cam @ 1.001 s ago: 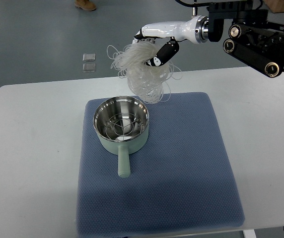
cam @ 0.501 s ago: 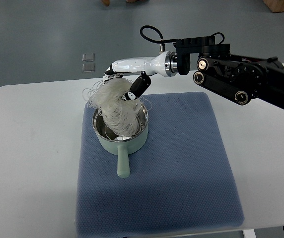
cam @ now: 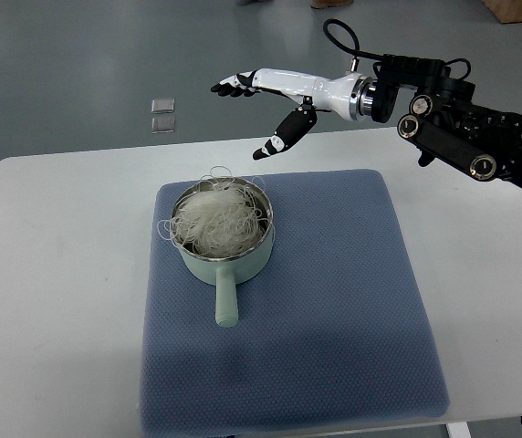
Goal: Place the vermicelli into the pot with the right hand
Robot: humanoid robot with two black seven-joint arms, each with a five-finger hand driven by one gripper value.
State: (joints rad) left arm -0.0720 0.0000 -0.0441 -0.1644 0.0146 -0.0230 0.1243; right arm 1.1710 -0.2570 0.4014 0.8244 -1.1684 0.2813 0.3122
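A bundle of white vermicelli point(cam: 214, 219) lies inside the pale green pot point(cam: 229, 274), with a few loose strands hanging over the steel rim at the left. The pot stands on a blue mat point(cam: 334, 301), its handle pointing toward the near edge. My right hand point(cam: 254, 114) is white with black fingertips. It hovers above and behind the pot, fingers spread, holding nothing. Its arm comes in from the right edge. The left arm does not show.
The mat lies on a white table point(cam: 60, 274). Two small clear packets point(cam: 161, 114) lie on the grey floor beyond the table's far edge. The black arm links point(cam: 462, 128) reach over the table's back right corner.
My right hand lowered the vermicelli into the pot, let it go, then rose and drew back to the right with its fingers spread.
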